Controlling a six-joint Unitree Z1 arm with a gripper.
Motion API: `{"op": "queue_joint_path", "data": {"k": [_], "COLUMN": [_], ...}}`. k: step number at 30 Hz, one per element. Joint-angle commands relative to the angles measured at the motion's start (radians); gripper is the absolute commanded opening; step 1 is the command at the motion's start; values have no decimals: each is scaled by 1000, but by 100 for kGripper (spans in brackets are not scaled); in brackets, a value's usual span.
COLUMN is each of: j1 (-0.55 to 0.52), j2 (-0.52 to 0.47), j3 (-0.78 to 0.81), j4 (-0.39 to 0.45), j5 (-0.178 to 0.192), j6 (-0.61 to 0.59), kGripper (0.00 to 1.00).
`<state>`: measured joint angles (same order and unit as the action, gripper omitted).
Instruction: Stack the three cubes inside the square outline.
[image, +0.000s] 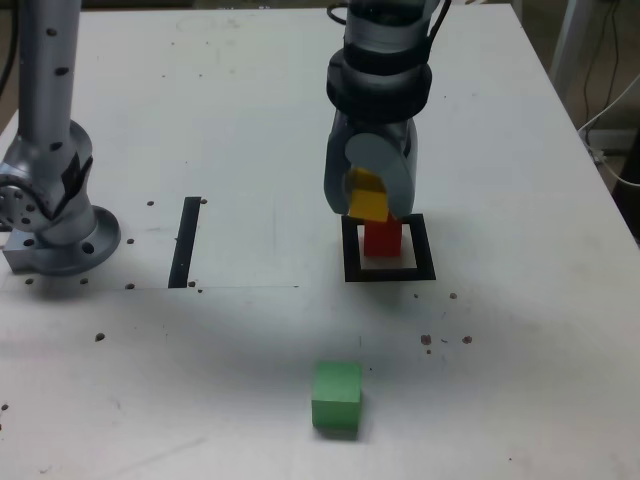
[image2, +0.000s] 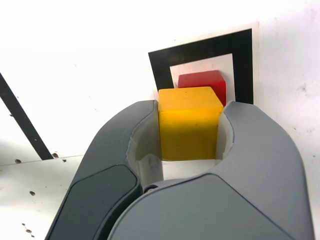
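My gripper is shut on the yellow cube, which hangs just above the red cube. The red cube sits inside the black square outline on the white table. In the wrist view the yellow cube is clamped between both grey jaws, with the red cube and the square outline right behind it. Whether yellow touches red I cannot tell. The green cube lies alone near the table's front edge.
A single black tape strip lies to the exterior view's left of the outline. The arm's grey base stands at the far left. Small dark holes dot the white table.
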<state>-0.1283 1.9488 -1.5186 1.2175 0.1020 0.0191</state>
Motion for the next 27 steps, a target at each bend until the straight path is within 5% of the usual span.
{"op": "queue_joint_path", "data": {"k": [1, 19, 22, 27], "j1": [1, 22, 22, 22], "j2": [8, 29, 31, 32], "j3": [1, -6, -6, -4], "j4": [-10, -39, -34, -30], "j5": [-11, -15, -16, -20], "j6": [2, 4, 4, 5], "kGripper": [7, 25, 38, 82]}}
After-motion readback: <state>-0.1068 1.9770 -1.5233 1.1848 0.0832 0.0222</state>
